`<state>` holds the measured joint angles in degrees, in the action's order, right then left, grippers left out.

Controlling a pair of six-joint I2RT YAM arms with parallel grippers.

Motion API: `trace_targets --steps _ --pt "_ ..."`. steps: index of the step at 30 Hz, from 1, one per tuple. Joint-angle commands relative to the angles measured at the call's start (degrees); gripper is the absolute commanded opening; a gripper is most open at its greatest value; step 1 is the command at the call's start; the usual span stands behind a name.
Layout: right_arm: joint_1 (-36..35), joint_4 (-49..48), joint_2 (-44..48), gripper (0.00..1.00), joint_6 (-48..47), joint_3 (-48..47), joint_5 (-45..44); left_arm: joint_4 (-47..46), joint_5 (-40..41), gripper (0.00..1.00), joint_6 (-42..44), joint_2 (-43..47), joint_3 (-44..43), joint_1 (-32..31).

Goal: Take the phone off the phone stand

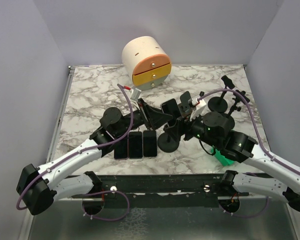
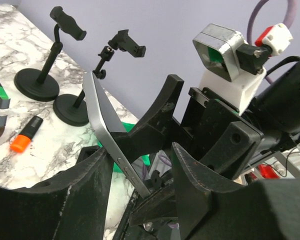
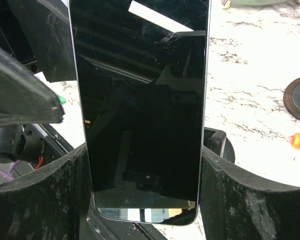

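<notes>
Right claw: the right gripper has its black fingers set against both long edges of the slim, black-screened, silver-edged phone, clamping it low down.
Left claw: the left gripper stands agape. The phone's bottom corner pokes into the gap, and from here I cannot see it touching either finger.
Phone: upright and leaning back at the head of the black, round-based phone stand, mid-table. The cradle itself is hidden behind the two claws.
Edges: the phone's silver side rail runs bare above the fingers, and its top edge is out of the right wrist view.
Close neighbours: three dark phones lying flat in a row sit just beside the stand's base, on the left arm's side.
Farther out: two spare black stands are at the back right, close together. A cream round drawer unit sits at the far edge.
Room: bare white marble table shows along the left side.
</notes>
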<state>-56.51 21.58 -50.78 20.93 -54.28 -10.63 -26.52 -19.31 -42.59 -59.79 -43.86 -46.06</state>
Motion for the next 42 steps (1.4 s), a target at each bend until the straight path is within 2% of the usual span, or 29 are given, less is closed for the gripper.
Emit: trace_targets --steps 1,6,9,11,12,13,16,18,19,20,24,27,30,32,35,39,42 --pt "0.26 -0.51 -1.03 0.00 0.08 -3.21 -1.74 0.71 -1.71 0.47 0.34 -1.27 -3.02 0.10" --pt "0.23 -0.43 -1.26 0.00 -0.55 -3.50 -0.76 1.70 -0.69 0.32 1.07 -2.17 -3.35 0.11" --pt "0.21 -0.09 -1.33 0.00 -0.99 -3.57 0.42 2.16 1.00 0.20 1.81 -2.11 -3.11 0.10" --pt "0.23 0.25 -1.28 0.01 -1.37 -3.63 1.51 2.26 2.56 0.08 2.27 -1.59 -2.77 0.10" --pt "0.22 0.43 -1.28 0.07 -1.53 -3.76 2.10 2.31 3.26 0.01 2.51 -1.34 -2.59 0.10" --pt "0.20 0.78 -1.33 0.19 -1.73 -3.92 2.77 2.39 4.03 0.00 2.84 -0.93 -2.37 0.12" --pt "0.25 1.87 -1.02 0.65 -2.12 -4.61 4.44 2.98 7.25 0.00 4.06 1.39 -1.70 0.18" --pt "0.26 2.79 -0.67 0.80 -2.12 -5.21 4.58 5.01 10.07 0.00 5.42 3.01 -1.74 0.27" --pt "0.26 3.30 -0.45 0.97 -2.16 -5.56 4.57 6.70 11.70 0.00 6.19 3.74 -1.99 0.38" --pt "0.21 3.70 -0.19 0.99 -2.25 -5.88 4.61 8.55 13.22 0.00 7.41 4.28 -2.58 0.56" --pt "0.19 6.33 0.67 0.99 -3.05 -8.25 4.83 18.42 17.73 0.00 11.10 5.42 -5.48 3.53" --pt "0.20 8.59 1.59 1.00 -4.52 -10.06 4.96 24.67 17.67 0.00 13.06 5.43 -6.50 7.82" --pt "0.23 9.88 3.47 1.00 -5.87 -10.68 4.88 31.47 13.90 0.00 14.23 3.32 -6.99 14.02" --pt "0.26 10.00 4.72 1.00 -6.52 -10.55 5.16 33.54 8.21 0.00 13.23 1.18 -6.07 19.06" --pt "0.19 9.83 6.12 0.99 -6.87 -9.54 5.23 29.88 0.98 0.00 11.14 -0.08 -2.76 23.53" --pt "0.25 8.53 7.69 0.99 -6.53 -7.10 4.95 20.22 -5.40 0.00 7.51 1.28 0.76 23.62" --pt "0.25 7.59 8.11 1.00 -6.36 -5.67 4.68 19.03 -7.64 0.00 7.83 1.23 -0.19 22.55"
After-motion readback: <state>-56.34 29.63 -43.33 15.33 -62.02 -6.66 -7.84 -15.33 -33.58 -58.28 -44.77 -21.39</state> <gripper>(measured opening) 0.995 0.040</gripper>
